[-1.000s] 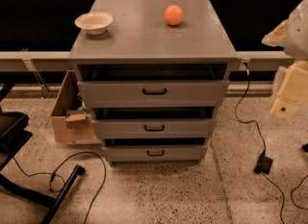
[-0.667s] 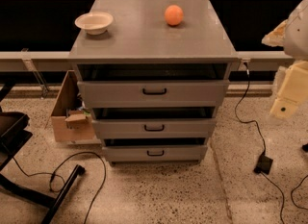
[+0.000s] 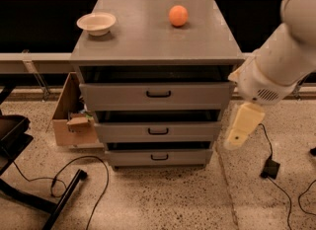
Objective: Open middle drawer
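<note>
The grey cabinet (image 3: 153,31) has three stacked drawers, each with a black bar handle. The middle drawer (image 3: 123,132) sits between the larger top drawer (image 3: 113,96) and the small bottom drawer (image 3: 128,158). Its handle (image 3: 158,131) is at the centre of its front, and its front is about in line with the other two. My white arm (image 3: 281,61) comes in from the upper right. My gripper (image 3: 242,127), a cream-coloured piece, hangs just right of the cabinet at the middle drawer's height, not touching it.
A white bowl (image 3: 97,23) and an orange (image 3: 178,15) sit on the cabinet top. An open cardboard box (image 3: 69,120) stands on the floor at the cabinet's left. Black cables (image 3: 98,174), a black stand leg (image 3: 44,202) and a power adapter (image 3: 270,167) lie on the floor.
My arm has swung left and down from the right edge. The gripper is now close beside the cabinet's right side. The drawers have not moved.
</note>
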`<state>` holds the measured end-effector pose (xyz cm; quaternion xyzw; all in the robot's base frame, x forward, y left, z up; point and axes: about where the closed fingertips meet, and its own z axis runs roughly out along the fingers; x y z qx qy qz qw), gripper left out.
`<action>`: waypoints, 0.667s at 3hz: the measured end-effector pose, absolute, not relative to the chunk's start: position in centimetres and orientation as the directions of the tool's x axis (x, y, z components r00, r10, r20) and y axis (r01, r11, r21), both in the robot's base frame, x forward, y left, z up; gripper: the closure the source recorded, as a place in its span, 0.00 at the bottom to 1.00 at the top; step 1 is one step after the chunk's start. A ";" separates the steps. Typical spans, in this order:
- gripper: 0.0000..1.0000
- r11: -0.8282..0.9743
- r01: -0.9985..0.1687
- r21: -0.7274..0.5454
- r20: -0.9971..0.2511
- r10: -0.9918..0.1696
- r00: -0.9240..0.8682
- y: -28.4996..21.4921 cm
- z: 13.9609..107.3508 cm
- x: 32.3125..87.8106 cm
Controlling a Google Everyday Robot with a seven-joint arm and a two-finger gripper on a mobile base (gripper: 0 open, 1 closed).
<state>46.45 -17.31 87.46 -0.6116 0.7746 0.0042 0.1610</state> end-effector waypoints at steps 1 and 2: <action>0.00 0.231 -0.958 -0.172 -0.279 -0.944 -0.178 -14.8 79.6 48.6; 0.00 0.180 -0.956 -0.231 -0.300 -0.948 -0.106 -11.0 72.1 53.1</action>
